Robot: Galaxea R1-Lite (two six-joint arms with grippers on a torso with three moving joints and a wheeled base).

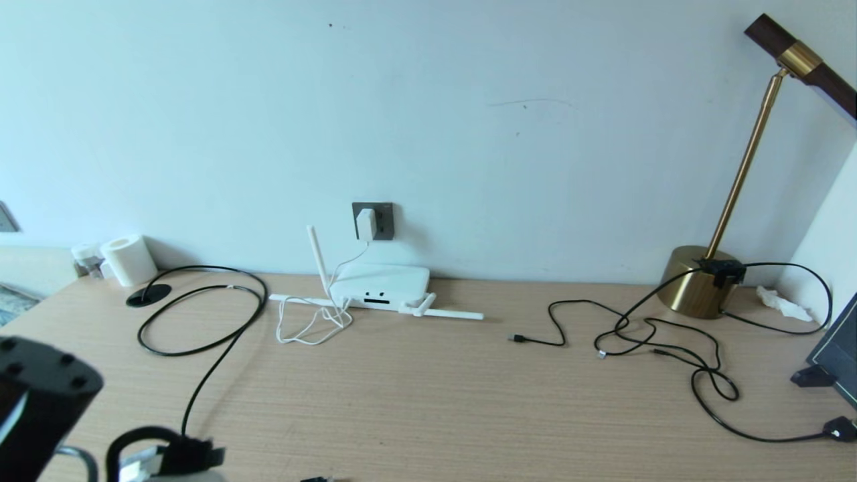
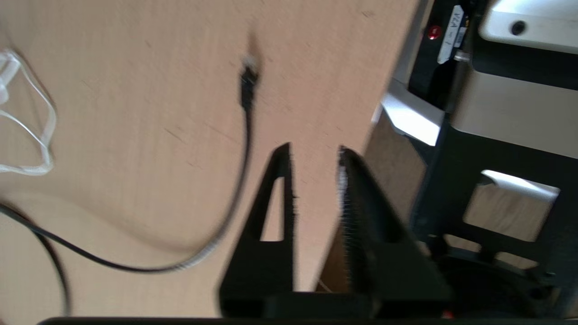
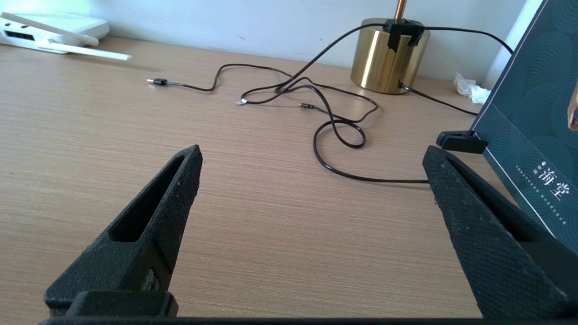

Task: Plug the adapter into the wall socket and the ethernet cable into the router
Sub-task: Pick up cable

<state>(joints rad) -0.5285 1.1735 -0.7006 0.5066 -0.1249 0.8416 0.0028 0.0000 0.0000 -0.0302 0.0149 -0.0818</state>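
White chars "海堂" on dark teal box (image 3: 533, 135), smaller print below unreadable

One router (image 1: 380, 284), one adapter (image 1: 365, 223)

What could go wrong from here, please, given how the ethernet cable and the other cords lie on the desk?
1. The ethernet cable's plug tip lies loose on the desk, outside the left claw, whose narrow gap holds nothing; a grasp could miss it.
2. The adapter's thin white cord is looped right in front of the router, so it could snag during insertion.
3. Thinner black cords with similar tips lie near the lamp and could be mistaken for it.
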